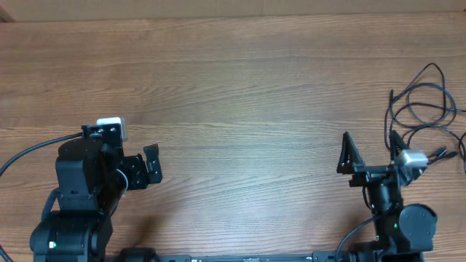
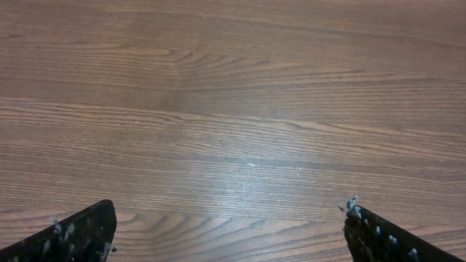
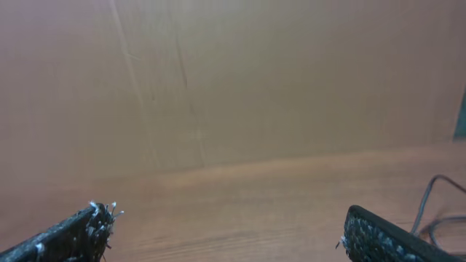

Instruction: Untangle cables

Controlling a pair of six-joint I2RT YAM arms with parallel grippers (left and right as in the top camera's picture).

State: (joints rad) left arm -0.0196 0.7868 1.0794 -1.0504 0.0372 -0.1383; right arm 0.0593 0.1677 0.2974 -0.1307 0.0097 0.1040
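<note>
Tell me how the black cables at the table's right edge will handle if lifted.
The cables look thin and lie in loose loops, so probably floppy and light, sagging from any grasp. The loops overlap, so lifting one strand would likely drag the others.

Robot arms: two. The left arm stands at the near left, and the right arm stands at the near right.

Grippers: two, the left gripper and the right gripper.

Fingers: two per gripper, four in total. Each wrist view shows its own pair of fingers.

Cables: one tangled bunch at the far right. The number of separate cords in it cannot be determined.

Table: one.
</note>
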